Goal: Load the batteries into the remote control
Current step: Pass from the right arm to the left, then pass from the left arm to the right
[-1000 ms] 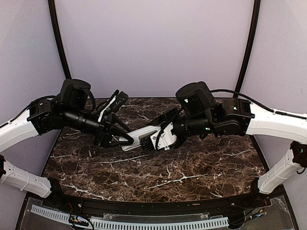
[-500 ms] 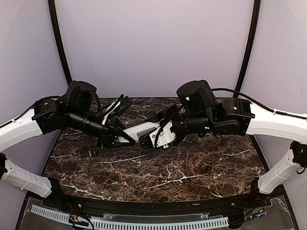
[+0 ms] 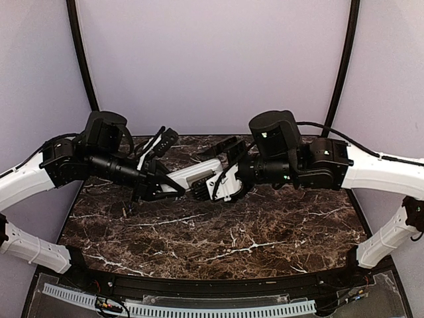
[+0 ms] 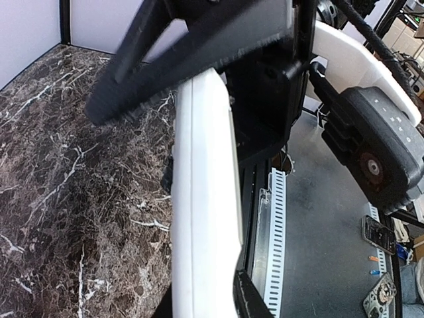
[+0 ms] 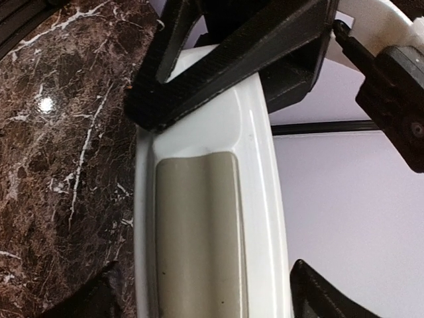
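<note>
The remote control [image 3: 193,176] is a slim white handset held in the air near the scene's centre. In the top view its long axis runs from 8 o'clock to 2 o'clock. The left gripper [image 3: 175,187] clamps its 8 o'clock end. Its plain back shows a grey-beige bay [image 5: 199,238] with a lengthwise crease; whether the bay is filled cannot be told.

Both arms reach inward, wrists level and grippers meeting head-on. The left gripper [image 3: 173,187] pinches the remote control [image 3: 192,173]; the right gripper [image 3: 211,170] has its fingers spread around it.
</note>
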Motion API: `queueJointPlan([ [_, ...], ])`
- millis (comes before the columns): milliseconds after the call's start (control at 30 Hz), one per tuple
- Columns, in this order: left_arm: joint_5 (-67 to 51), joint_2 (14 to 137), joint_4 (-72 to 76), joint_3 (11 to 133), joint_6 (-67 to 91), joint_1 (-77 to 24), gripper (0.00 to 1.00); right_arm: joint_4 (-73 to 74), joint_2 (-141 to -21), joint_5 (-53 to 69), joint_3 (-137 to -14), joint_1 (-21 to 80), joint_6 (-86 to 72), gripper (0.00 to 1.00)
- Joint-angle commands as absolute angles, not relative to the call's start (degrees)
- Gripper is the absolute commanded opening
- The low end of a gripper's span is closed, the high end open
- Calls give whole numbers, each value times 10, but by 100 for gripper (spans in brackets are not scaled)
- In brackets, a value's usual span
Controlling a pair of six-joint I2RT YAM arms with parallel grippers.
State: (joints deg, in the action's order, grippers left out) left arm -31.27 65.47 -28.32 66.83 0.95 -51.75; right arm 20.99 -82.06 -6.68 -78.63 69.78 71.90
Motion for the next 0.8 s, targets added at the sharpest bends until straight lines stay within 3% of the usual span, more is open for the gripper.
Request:
queueJointPlan([
  [0,-285,608,-201,643,33,-517,0,94,-795,-95,-763,701,685,98],
  [233,-186,520,-24,552,61,-517,0,23,-746,18,-754,659,436,99],
  [367,-153,492,126,487,95,-517,0,-99,-720,149,-711,614,197,98],
  [500,-145,490,241,453,129,-517,0,-191,-732,186,-691,604,43,98],
  [767,-185,501,333,430,166,-517,0,-254,-803,231,-750,604,-159,86],
])
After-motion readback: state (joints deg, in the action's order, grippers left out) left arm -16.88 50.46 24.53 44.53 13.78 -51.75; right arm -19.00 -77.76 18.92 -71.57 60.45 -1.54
